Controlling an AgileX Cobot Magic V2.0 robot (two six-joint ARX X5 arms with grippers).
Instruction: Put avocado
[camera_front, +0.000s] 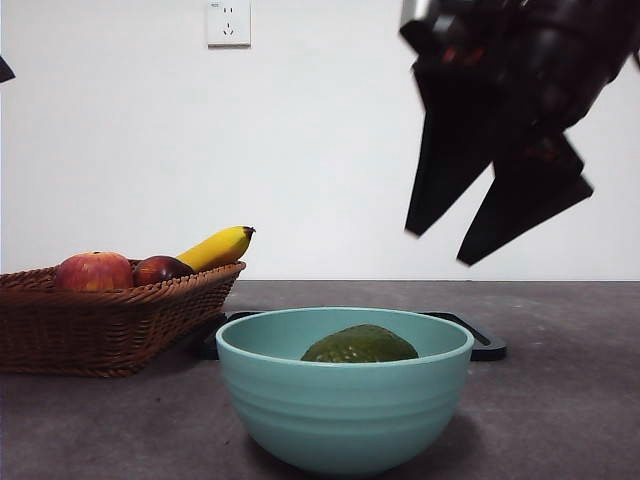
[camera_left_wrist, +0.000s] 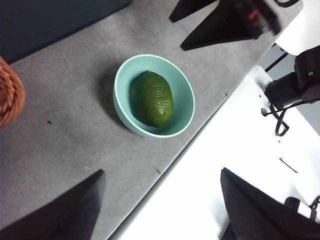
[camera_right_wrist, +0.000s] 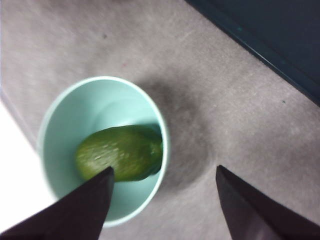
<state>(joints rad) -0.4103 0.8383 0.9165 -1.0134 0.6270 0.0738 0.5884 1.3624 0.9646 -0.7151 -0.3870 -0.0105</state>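
While we are looking level across the table (camera_front: 560, 400) in the front view, we are seeing the avocado (camera_front: 360, 345) lying inside the teal bowl (camera_front: 345, 410), its top just showing above the rim. The right hand (camera_front: 470, 245) is hanging in the air above and to the right of the bowl, well clear of it, with its two black jaws spread apart and nothing between them. To the left a wicker basket (camera_front: 100, 325) is holding a red apple (camera_front: 94, 271), a dark maroon fruit (camera_front: 162, 269) and a banana (camera_front: 217, 247), and a flat black tray (camera_front: 485, 345) is lying behind the bowl. In the left wrist view we are looking down from well above: the avocado (camera_left_wrist: 151, 98) is resting on its side in the bowl (camera_left_wrist: 125, 75), the left hand (camera_left_wrist: 162, 192) is standing open and empty, far from the fruit, and the right hand (camera_left_wrist: 177, 35) is showing beyond the bowl. In the right wrist view we are seeing the avocado (camera_right_wrist: 120, 152) lying against the right wall of the bowl (camera_right_wrist: 65, 110), with the right hand (camera_right_wrist: 165, 172) open over the bowl's rim and the bare table (camera_right_wrist: 210, 90) beside it, touching nothing.
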